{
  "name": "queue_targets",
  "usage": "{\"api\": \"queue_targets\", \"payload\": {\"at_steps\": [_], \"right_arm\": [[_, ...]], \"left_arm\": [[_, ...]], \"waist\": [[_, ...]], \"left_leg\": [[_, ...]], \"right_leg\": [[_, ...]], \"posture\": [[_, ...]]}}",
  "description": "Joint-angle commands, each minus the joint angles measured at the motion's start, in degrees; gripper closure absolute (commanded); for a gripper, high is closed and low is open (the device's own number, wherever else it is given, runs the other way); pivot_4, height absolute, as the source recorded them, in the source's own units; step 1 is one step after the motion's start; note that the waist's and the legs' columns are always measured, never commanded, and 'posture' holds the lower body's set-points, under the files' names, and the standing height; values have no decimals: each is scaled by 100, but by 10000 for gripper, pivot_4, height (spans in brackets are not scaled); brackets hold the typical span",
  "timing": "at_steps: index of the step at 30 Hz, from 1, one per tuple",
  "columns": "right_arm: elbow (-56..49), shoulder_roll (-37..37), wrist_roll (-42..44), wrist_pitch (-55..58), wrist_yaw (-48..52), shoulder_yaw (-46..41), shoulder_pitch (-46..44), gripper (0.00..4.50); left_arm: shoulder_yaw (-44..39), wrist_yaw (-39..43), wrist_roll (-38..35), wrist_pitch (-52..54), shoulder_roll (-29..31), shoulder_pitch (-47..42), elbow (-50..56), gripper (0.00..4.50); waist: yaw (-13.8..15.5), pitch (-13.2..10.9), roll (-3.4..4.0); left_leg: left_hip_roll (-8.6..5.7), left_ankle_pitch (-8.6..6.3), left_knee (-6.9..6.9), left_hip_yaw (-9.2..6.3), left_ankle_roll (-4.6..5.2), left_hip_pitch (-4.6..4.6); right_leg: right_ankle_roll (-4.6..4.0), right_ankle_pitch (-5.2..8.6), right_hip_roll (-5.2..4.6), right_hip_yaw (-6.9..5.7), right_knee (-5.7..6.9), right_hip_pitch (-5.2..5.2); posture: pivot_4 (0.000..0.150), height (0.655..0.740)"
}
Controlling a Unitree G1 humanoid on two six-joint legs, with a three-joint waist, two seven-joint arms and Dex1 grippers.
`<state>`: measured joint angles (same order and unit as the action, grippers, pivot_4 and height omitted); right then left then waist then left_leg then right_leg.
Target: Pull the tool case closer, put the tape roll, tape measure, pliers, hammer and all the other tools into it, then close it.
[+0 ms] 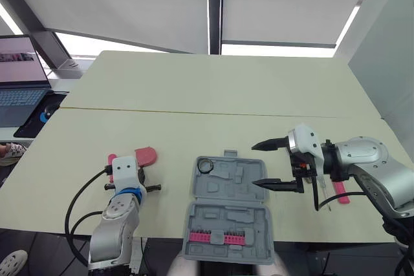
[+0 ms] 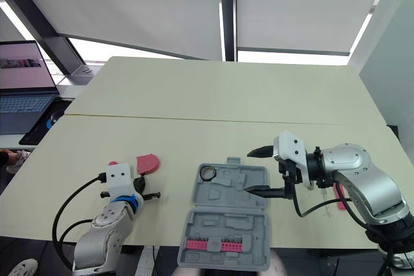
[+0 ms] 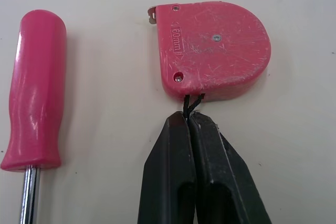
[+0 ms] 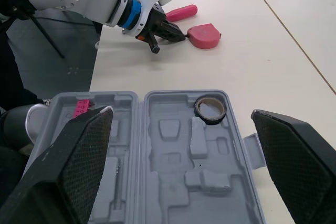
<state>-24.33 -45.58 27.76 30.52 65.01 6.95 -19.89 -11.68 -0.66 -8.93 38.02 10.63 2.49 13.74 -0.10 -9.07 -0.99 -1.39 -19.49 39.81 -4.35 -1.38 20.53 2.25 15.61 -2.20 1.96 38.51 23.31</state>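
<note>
Tool case (image 1: 228,214) open at near bench (image 1: 213,95) edge, under right gripper (image 1: 253,165), fingers spread wide. Tape roll (image 1: 206,165) already inside. Left gripper (image 3: 188,124) fingers pinched shut on tape measure (image 3: 212,48) cord, screwdriver (image 3: 35,85) beside. Others unpacked, lid unclosed.

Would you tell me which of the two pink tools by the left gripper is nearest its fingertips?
The rounded tape measure: the left gripper pinches its black cord, while the pink-handled screwdriver lies apart beside it.
</note>
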Motion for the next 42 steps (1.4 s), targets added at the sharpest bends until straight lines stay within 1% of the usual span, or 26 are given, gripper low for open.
{"api": "queue_targets", "payload": {"at_steps": [1,4,11,15,20,24,28,42], "right_arm": [[-77,-82,32,-103,72,-108,-22,0],[-134,-147,85,-40,84,-170,2,0],[-567,-228,338,245,-2,-185,275,0],[-754,-227,454,372,-33,-138,279,0],[-746,-187,461,398,20,-48,159,0],[-744,-128,468,404,8,12,110,0],[-728,-92,457,365,15,85,92,0],[-692,-29,425,353,9,241,42,0]], "left_arm": [[323,365,41,115,191,182,150,44682],[583,708,59,40,435,271,361,44682],[808,1404,-53,-13,934,764,950,44682],[784,1866,-162,59,1311,1235,1360,44682],[539,2106,-88,-116,1707,1824,1768,44682],[191,2157,-193,-78,1767,2270,2065,44682],[55,2274,-223,-83,1793,2619,2256,44682],[-34,2401,-276,8,1822,2893,2443,44682]], "waist": [[4,0,0],[5,-1,1],[8,-2,2],[4,-3,3],[1,-5,6],[3,-8,9],[3,-10,10],[1,-10,11]], "left_leg": [[0,0,0,0,0,0],[-1,0,0,0,0,2],[-1,-1,-3,-3,0,10],[1,-1,-9,-10,1,21],[1,-2,-13,-12,1,22],[3,-3,-15,-14,2,23],[3,-3,-15,-14,3,24],[3,-3,-15,-15,3,23]], "right_leg": [[0,0,0,0,0,0],[0,0,-2,-1,-3,0],[0,0,-4,-3,-15,0],[2,-1,-4,-9,-43,-1],[2,-1,-4,-11,-49,-1],[2,-1,-4,-14,-51,-1],[2,-1,-5,-15,-54,-4],[2,-1,-5,-18,-54,-5]], "posture": [[1500,7400],[1500,7400],[1500,7400],[1500,7400],[1500,7400],[1500,7400],[1500,7400],[1500,7400]]}}
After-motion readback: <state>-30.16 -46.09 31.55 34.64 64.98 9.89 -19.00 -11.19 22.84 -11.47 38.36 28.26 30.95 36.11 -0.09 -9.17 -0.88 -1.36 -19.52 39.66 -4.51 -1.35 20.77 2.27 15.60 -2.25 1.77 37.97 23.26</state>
